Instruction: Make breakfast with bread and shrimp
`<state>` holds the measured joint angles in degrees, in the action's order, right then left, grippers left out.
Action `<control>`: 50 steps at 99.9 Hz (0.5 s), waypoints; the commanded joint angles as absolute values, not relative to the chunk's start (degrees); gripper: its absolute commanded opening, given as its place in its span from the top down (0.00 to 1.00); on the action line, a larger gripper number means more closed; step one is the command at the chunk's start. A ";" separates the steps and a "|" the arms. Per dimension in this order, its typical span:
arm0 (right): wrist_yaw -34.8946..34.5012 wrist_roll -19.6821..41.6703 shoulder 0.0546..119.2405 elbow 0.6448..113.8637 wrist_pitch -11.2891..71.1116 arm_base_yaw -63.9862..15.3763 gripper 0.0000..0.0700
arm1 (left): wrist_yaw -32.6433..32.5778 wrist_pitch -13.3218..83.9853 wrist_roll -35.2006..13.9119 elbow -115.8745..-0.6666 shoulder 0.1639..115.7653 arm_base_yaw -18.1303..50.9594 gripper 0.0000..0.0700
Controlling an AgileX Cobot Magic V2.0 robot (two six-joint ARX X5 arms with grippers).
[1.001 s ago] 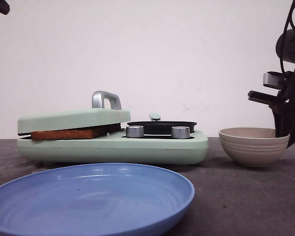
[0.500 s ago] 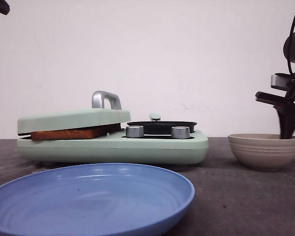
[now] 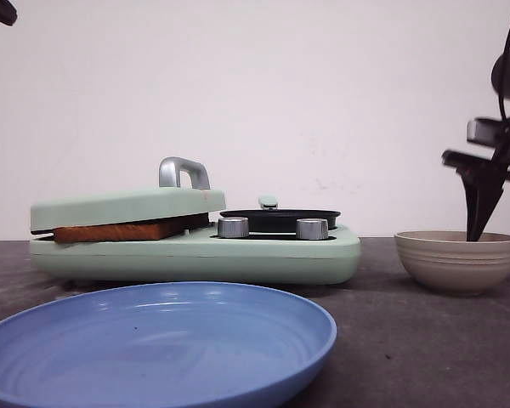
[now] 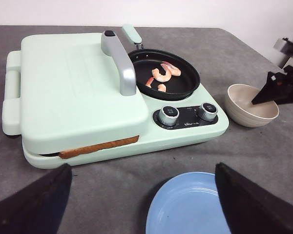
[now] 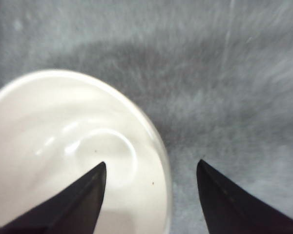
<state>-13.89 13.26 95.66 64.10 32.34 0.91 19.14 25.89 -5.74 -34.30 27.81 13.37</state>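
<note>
The bread [image 4: 100,146] shows as a brown crust edge under the shut lid of the mint-green cooker [image 4: 73,92], also seen in the front view as the bread [image 3: 119,230]. Pink-orange shrimp [image 4: 162,75] lie in the cooker's black pan [image 4: 185,85]. My right gripper [image 5: 151,163] is open at the empty beige bowl [image 5: 63,156], one finger inside it and one outside the rim. It holds nothing. In the front view the right gripper [image 3: 497,242] hangs over the bowl [image 3: 455,262]. My left gripper [image 4: 142,168] is open and empty, high above the table.
A blue plate [image 3: 153,340] lies at the table's front, before the cooker. Two silver knobs [image 3: 272,228] sit on the cooker's front by the pan. The lid's metal handle [image 3: 183,172] stands upright. The bowl stands right of the cooker.
The bowl slid a little to the right with my right gripper at its rim. The gripper has since opened at the rim. The left arm has not moved.
</note>
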 commanded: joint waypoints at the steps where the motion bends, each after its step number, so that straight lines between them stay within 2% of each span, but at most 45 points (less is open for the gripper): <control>1: -13.50 12.34 94.65 64.97 31.97 1.43 0.48 | 18.85 25.26 -6.09 -34.30 28.12 13.50 0.29; 32: -13.65 10.92 85.69 64.97 32.29 3.05 0.48 | 18.87 25.26 -6.15 -34.30 28.10 13.50 0.29; 50: -16.75 8.43 78.32 64.97 32.14 2.98 0.49 | 18.90 25.26 -7.14 -34.30 28.10 13.50 0.29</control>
